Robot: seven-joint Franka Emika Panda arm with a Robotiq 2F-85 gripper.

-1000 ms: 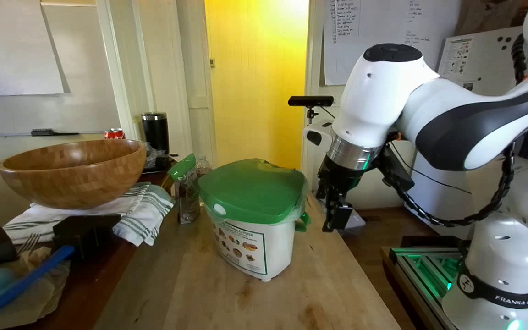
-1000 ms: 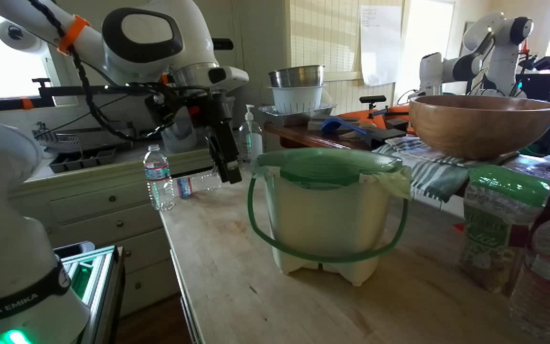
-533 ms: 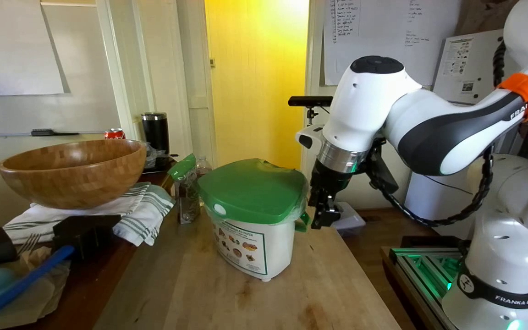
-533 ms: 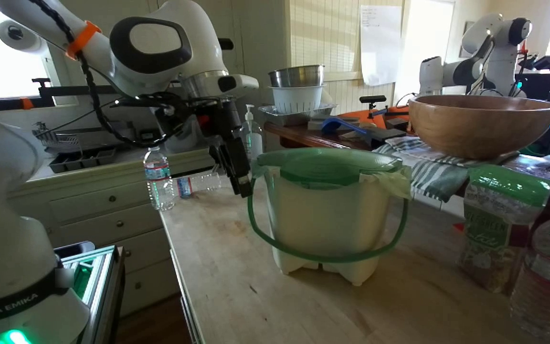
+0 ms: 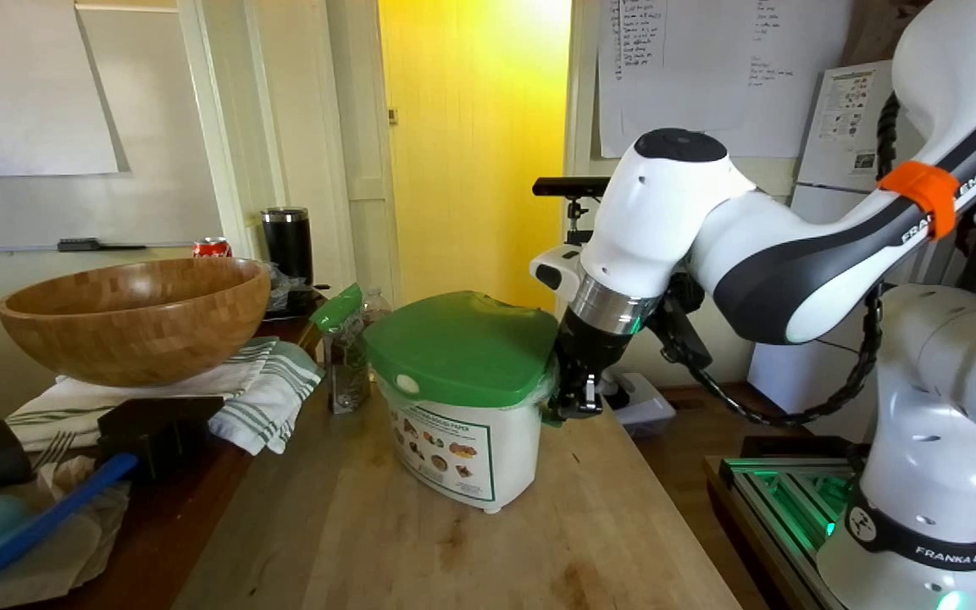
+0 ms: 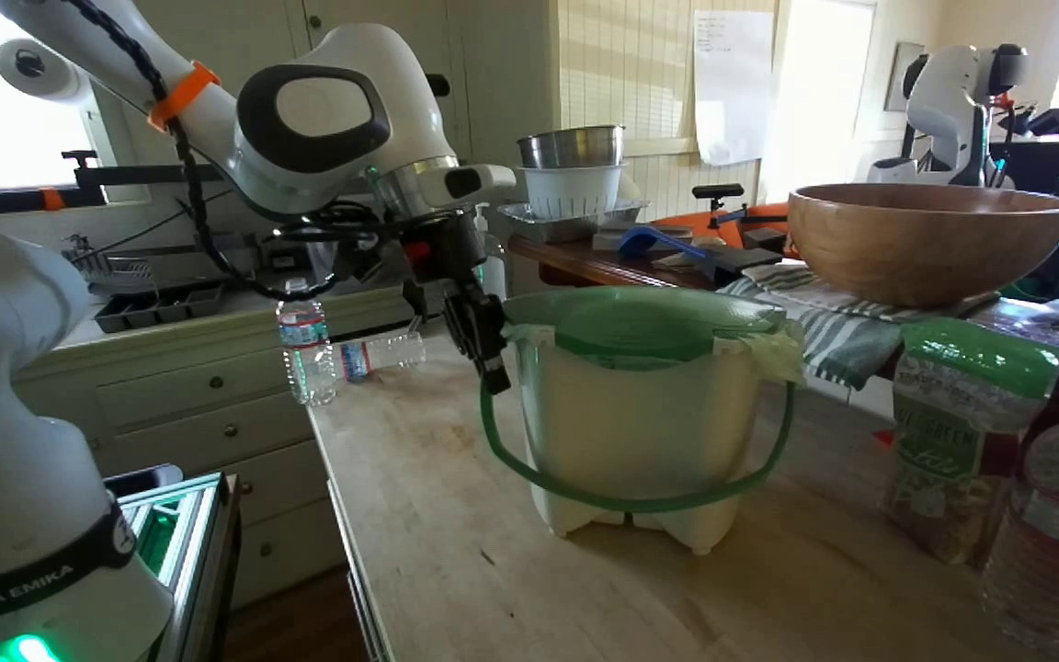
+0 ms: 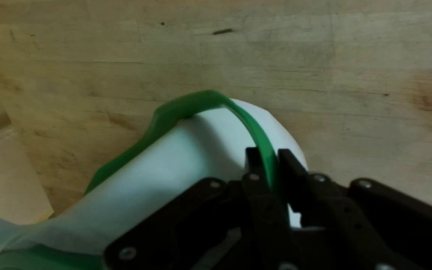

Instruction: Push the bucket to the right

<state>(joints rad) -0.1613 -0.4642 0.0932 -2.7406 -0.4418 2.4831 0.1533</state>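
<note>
While bucket (image 5: 463,407) sits upright on wood tabletop (image 5: 352,525), green lid (image 5: 467,343) on, gripper (image 7: 268,151) is at its side, 2 fingers (image 7: 252,159) closed in snug w/ green handle (image 7: 208,98) btwn them per wrist view. In an exterior view, bucket is btwn gripper & green-topped pkg (image 6: 971,441), clear btl (image 6: 1058,524) just beside pkg. Lg wood bowl (image 5: 149,343) is on striped towel (image 5: 268,390), well apart from bucket.

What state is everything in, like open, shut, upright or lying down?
Bucket: upright
Green lid: on the bucket
Green handle: lowered
Gripper: looks shut on that handle
Wooden bowl: upright, on a striped towel
Black tumbler: upright
Green-topped bag: upright
White-capped bottle: upright
Far water bottle: upright
Bottle beside it: lying down
Drawers: shut
Robot base light: lit green
</note>
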